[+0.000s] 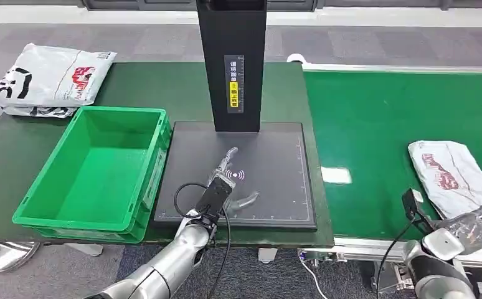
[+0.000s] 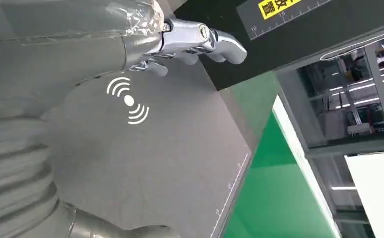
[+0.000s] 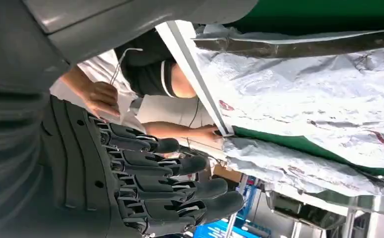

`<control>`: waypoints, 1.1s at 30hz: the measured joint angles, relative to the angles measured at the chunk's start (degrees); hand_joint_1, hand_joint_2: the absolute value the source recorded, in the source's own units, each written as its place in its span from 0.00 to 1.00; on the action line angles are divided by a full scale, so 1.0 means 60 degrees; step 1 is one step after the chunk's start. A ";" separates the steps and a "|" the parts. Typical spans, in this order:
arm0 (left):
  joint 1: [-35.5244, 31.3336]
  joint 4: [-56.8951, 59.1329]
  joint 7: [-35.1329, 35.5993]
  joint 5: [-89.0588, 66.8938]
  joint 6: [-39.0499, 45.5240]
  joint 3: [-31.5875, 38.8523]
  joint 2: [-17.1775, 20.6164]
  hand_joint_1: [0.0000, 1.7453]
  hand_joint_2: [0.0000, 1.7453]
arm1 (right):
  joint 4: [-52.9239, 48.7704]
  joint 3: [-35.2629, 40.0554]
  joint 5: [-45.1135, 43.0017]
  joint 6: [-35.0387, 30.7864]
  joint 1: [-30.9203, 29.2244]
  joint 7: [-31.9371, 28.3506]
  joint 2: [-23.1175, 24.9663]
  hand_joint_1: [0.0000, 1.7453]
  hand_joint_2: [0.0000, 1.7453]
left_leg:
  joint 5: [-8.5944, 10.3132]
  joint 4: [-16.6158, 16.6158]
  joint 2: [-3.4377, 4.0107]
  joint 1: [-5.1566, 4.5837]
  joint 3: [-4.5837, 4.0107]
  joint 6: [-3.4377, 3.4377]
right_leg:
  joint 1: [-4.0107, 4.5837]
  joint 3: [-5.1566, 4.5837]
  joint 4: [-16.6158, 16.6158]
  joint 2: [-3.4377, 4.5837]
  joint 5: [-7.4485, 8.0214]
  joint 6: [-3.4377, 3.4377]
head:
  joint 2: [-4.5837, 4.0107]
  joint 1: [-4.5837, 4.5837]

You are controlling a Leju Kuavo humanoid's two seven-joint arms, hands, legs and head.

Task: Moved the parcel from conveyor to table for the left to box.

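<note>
A white parcel [image 1: 451, 177] with red print lies on the green conveyor belt [image 1: 375, 118] at the right; up close its crinkled plastic [image 3: 329, 99] hangs over the belt's edge. My right hand [image 1: 472, 225] hovers at the parcel's near corner, fingers [image 3: 180, 183] spread, holding nothing. My left hand [image 1: 229, 180] rests over the dark scanner pad [image 1: 269, 162], open and empty, its fingers [image 2: 200, 39] stretched above the pad's white signal mark [image 2: 129, 100]. A green box [image 1: 95, 171] stands empty to the pad's left.
A black scanner post [image 1: 232, 62] rises at the pad's far edge. Another white parcel [image 1: 48, 81] lies on the table's far left corner. A person [image 3: 145, 89] sits beyond the conveyor's end in the right wrist view.
</note>
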 measured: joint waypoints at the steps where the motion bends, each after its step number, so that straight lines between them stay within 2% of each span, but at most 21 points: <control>1: 0.0016 -0.0014 0.0015 0.0000 -0.0007 0.0000 0.0000 0.00 1.00 | 0.0003 0.0048 0.0000 0.0000 -0.0001 0.0004 0.0011 0.00 1.00 | 0.0000 0.0000 0.0001 0.0000 0.0001 0.0000 | 0.0000 0.0000 0.0000 0.0001 0.0000 0.0000 | 0.0000 0.0000; 14: 0.0083 -0.0073 0.0073 0.0018 -0.0011 0.0000 0.0000 0.00 1.00 | 0.0003 0.0237 0.0000 0.0109 -0.0032 -0.0058 0.0091 0.00 1.00 | 0.0001 0.0000 0.0000 0.0000 0.0001 0.0000 | 0.0001 0.0000 0.0000 0.0000 0.0000 0.0000 | 0.0000 0.0000; 33: -0.0029 -0.0066 0.0280 -0.0131 -0.0040 0.0000 -0.0106 0.00 1.00 | 0.0000 0.0299 0.0000 0.0528 0.0080 0.0506 0.0099 0.00 1.00 | 0.0001 0.0001 0.0004 0.0000 0.0003 0.0000 | 0.0000 -0.0005 0.0000 0.0005 0.0000 0.0000 | 0.0000 0.0000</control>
